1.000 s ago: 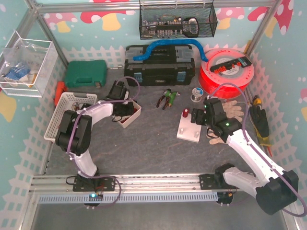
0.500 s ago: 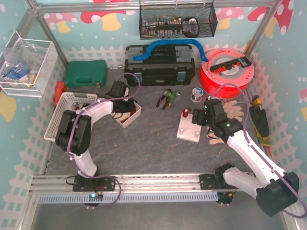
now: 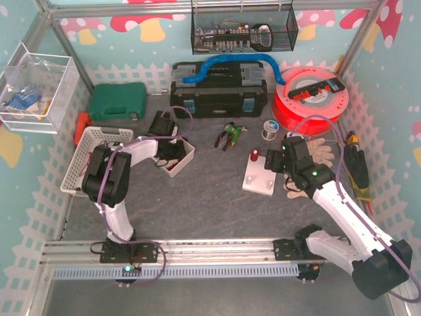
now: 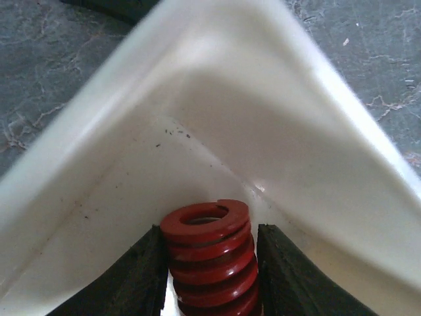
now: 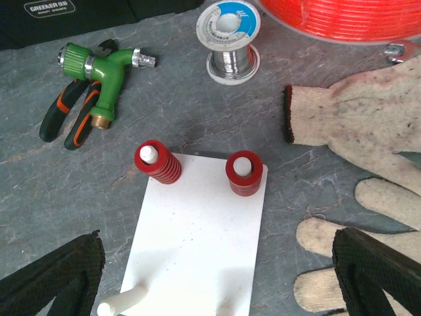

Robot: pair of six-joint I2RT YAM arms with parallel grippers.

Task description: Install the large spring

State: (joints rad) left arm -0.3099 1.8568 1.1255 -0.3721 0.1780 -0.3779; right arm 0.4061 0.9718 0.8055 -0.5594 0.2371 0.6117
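Note:
A large red spring point(image 4: 209, 257) stands upright in a corner of the small white tray point(image 4: 276, 118). My left gripper point(image 4: 210, 276) is down in that tray point(image 3: 185, 157), with its black fingers point(image 4: 135, 276) pressed against both sides of the spring. My right gripper point(image 5: 217, 276) is wide open and empty, hovering over the white peg board point(image 5: 197, 243), which also shows in the top view point(image 3: 260, 179). Two red springs point(image 5: 158, 161) point(image 5: 244, 174) sit on the board's far pegs. A bare white peg point(image 5: 122, 301) stands at the near left.
Green nozzle and pliers point(image 5: 92, 72), a solder spool point(image 5: 230, 36) and a work glove point(image 5: 358, 131) lie around the board. An orange filament spool point(image 3: 309, 99), black toolbox point(image 3: 220, 89), green case point(image 3: 117, 101) and white basket point(image 3: 85, 155) line the back and left.
My left arm has swung its elbow slightly up and right while its gripper settled lower into the white tray. My right arm has barely moved.

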